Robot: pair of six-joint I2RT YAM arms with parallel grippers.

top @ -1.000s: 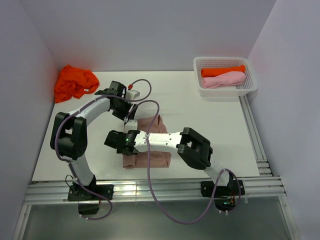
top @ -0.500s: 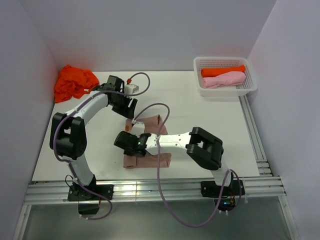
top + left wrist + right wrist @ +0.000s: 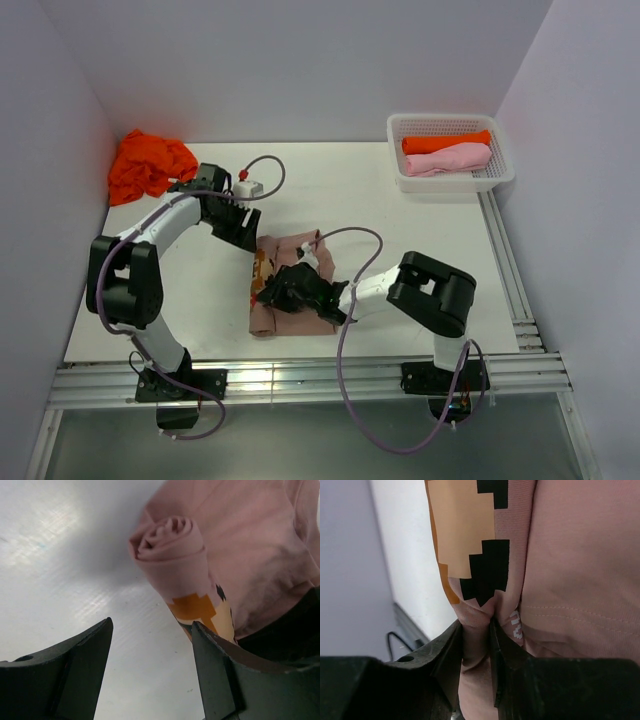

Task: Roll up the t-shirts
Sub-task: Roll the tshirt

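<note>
A dusty pinkish-brown t-shirt point(image 3: 296, 247) lies on the white table, its left edge wound into a tight roll point(image 3: 169, 541) with an orange and black print. My right gripper point(image 3: 277, 296) sits low over the middle of that roll. In the right wrist view it point(image 3: 478, 632) is shut on a pinched fold of the rolled cloth point(image 3: 470, 545). My left gripper point(image 3: 247, 236) stands open at the far end of the roll, and in its wrist view the left gripper point(image 3: 152, 647) has only bare table between its fingers, beside the roll end.
A crumpled bright orange t-shirt point(image 3: 150, 165) lies at the far left corner. The white mesh basket point(image 3: 450, 184) at the far right holds a rolled orange shirt point(image 3: 445, 142) and a rolled light pink shirt point(image 3: 448, 160). Metal rails run along the near and right table edges.
My right gripper turned in place above the roll and closed on it. The left gripper drew back a little to the left, staying open.
</note>
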